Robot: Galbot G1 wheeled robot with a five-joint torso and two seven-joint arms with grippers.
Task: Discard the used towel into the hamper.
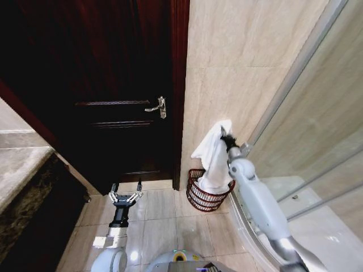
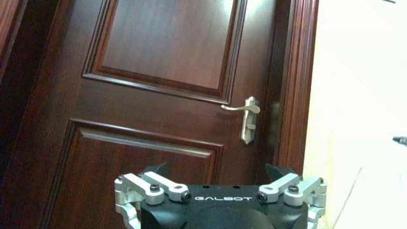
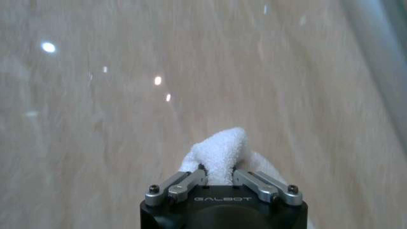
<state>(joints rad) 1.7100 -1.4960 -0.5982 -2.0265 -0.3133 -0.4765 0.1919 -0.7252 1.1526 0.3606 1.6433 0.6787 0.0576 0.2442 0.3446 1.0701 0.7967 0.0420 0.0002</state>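
Observation:
A white towel (image 1: 212, 156) hangs from my right gripper (image 1: 225, 135), which is shut on its upper end against the beige tiled wall. In the right wrist view the towel (image 3: 219, 152) bulges out between the closed fingers (image 3: 190, 183). Its lower end droops into the hamper (image 1: 199, 199), a small round reddish-brown wire basket standing on the floor in the corner beside the door frame. My left gripper (image 1: 125, 194) hangs low over the floor in front of the door, open and holding nothing; in the left wrist view its fingers (image 2: 159, 183) are spread apart.
A dark wooden door (image 1: 125, 85) with a metal lever handle (image 1: 157, 106) fills the left of the wall. A glass shower screen (image 1: 317, 113) stands to the right. A stone counter edge (image 1: 22, 170) runs along the left. Tiled floor (image 1: 164, 226) lies between.

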